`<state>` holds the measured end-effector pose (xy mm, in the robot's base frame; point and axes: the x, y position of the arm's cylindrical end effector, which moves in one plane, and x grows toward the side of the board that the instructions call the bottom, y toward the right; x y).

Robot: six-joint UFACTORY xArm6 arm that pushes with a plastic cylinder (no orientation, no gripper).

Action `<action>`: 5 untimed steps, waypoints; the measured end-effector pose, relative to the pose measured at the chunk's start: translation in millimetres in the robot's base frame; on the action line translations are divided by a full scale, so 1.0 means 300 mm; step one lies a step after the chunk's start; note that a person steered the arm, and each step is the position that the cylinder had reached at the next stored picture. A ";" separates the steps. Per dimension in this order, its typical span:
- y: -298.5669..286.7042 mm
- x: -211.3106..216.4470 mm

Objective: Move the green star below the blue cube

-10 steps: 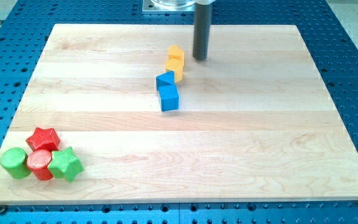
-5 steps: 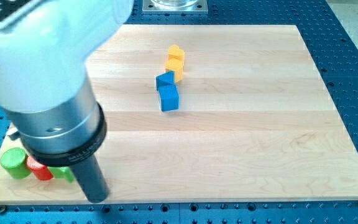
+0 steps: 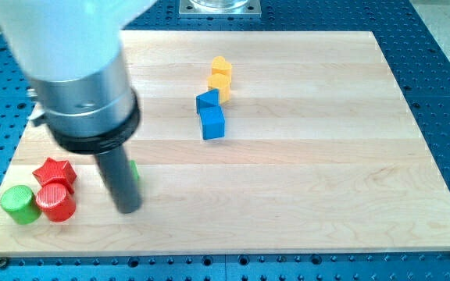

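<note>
**A:** Where is my tip (image 3: 128,209) relative to the green star (image 3: 133,171)?

**B:** It sits low on the board's left half, right against the star. Only a green sliver shows at the rod's right edge, so the star lies at about one o'clock from my tip, mostly hidden behind the rod. I can't say whether they touch.

**A:** And the pincer, released or clenched?

**B:** There is none to report; the arm ends in a plain rod, so nothing grasps anything.

**A:** How should the push go?

**B:** The blue cube (image 3: 212,122) stands at roughly two o'clock from the star, well apart, with a blue triangular block (image 3: 207,100) touching it at twelve o'clock. I judge the rod should stay behind the star's eight-o'clock side and drive it toward a spot at six o'clock from the cube, stopping short. A star's points probably let it spin off a glancing contact, so the push should be centred.

**A:** Anything to avoid?

**B:** The red star (image 3: 54,171), red cylinder (image 3: 56,200) and green cylinder (image 3: 19,204) cluster at nine o'clock from my tip; best left undisturbed.
</note>
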<state>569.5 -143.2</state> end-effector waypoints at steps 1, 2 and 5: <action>-0.180 0.011; -0.007 -0.078; 0.005 -0.126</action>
<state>531.6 -141.7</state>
